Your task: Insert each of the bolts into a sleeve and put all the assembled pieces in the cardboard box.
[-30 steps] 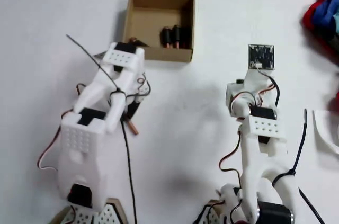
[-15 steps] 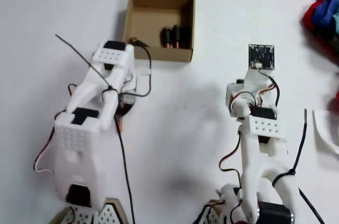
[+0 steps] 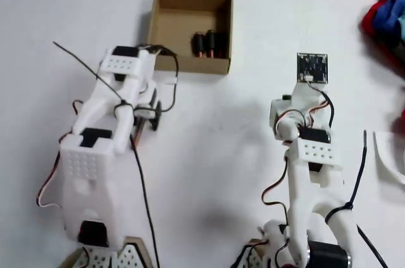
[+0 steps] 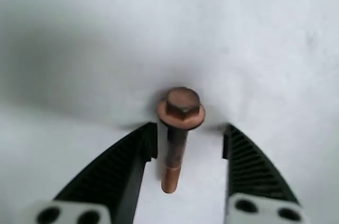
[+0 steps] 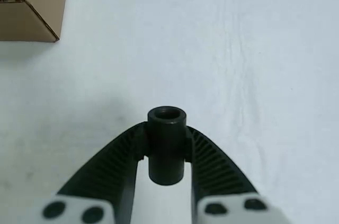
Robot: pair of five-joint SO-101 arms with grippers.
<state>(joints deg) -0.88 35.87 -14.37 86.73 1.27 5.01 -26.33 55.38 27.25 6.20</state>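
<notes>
Left gripper (image 4: 189, 130): jaws stand apart and are not clamped. A copper flanged hex bolt (image 4: 175, 144) sits in the gap between the two fingers, its shank running lengthwise along the gap. The head is at the fingertip end, just past the tips. The shank lies close against one finger, with a clear gap to the other. Whether it touches the near finger cannot be told. White table (image 3: 215, 173) lies beneath.

Right gripper (image 5: 166, 128): closed on a black sleeve (image 5: 166, 152), with both fingers pressed on its sides. The sleeve's open bore faces the wrist camera, and its far end projects a little beyond the fingertips.

Cardboard box (image 3: 190, 65): at the far side of the table, open top up. In the high view the left arm's wrist is just beside the box's near wall, and the right arm is well apart from the box. Two assembled pieces (image 3: 205, 44) lie side by side inside, toward the near wall. Each is a black sleeve with copper showing at the end.
</notes>
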